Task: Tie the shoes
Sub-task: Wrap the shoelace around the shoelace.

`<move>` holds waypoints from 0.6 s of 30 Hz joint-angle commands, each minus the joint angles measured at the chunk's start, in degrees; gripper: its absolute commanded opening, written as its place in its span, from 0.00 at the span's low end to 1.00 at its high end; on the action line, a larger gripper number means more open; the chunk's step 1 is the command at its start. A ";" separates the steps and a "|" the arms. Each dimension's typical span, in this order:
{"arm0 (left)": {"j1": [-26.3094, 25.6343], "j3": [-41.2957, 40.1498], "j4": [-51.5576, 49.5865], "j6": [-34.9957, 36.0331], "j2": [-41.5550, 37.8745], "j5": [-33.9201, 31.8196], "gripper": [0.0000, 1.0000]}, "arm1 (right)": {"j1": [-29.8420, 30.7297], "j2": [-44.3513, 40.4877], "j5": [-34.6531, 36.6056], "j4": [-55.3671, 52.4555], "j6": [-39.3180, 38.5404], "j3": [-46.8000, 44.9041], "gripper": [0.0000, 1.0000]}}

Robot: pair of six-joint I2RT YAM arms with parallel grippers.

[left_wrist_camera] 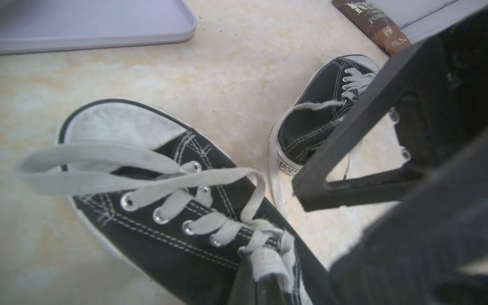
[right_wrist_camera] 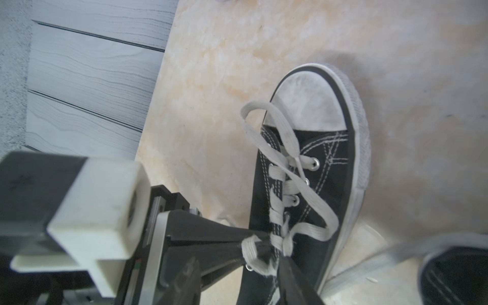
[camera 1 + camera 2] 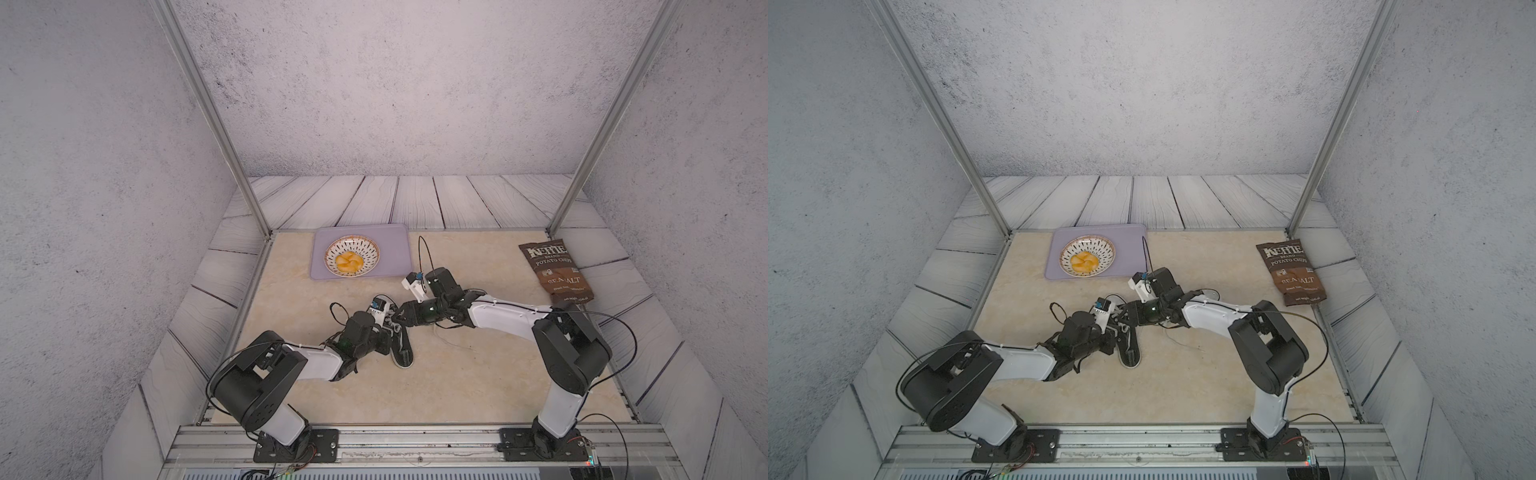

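Note:
Two black canvas shoes with white toe caps lie mid-table. My arms meet over the near shoe (image 3: 403, 353) (image 3: 1130, 353) (image 1: 148, 237) (image 2: 324, 163). Its white lace (image 1: 148, 155) makes a loose loop over the toe. My left gripper (image 1: 256, 284) (image 3: 390, 328) is shut on a lace strand by the top eyelets, and the lace wraps its tip (image 2: 250, 248). My right gripper (image 2: 237, 285) (image 3: 397, 318) stands open, its fingers (image 2: 295, 282) either side of that tip. The second shoe (image 1: 324, 105) (image 2: 454, 274) lies beside it, untied, mostly hidden under my right arm in both top views.
A lilac tray (image 3: 399, 249) (image 1: 105, 21) at the back holds a patterned bowl (image 3: 352, 256) of orange pieces. A brown chip bag (image 3: 557, 270) (image 1: 375, 23) lies at the back right. A loose lace (image 3: 453, 340) trails over the table under my right arm.

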 commanded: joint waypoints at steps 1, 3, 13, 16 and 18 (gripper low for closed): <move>-0.26 1.13 0.98 -0.23 0.37 0.51 0.00 | 0.17 3.67 -2.14 1.04 2.60 2.00 0.47; -0.26 1.13 1.06 -0.34 0.33 0.50 0.00 | 0.16 5.10 -2.66 1.14 3.52 2.43 0.45; -0.26 1.74 1.15 -0.60 0.82 0.68 0.00 | 0.25 7.15 -4.91 4.34 7.46 1.45 0.22; -0.19 1.57 0.95 -1.25 0.44 0.29 0.00 | 0.17 6.68 -4.91 4.17 7.04 0.99 0.06; -0.17 1.35 0.18 -2.26 -0.64 -0.80 0.00 | 0.17 5.95 -4.53 3.73 6.59 0.81 0.00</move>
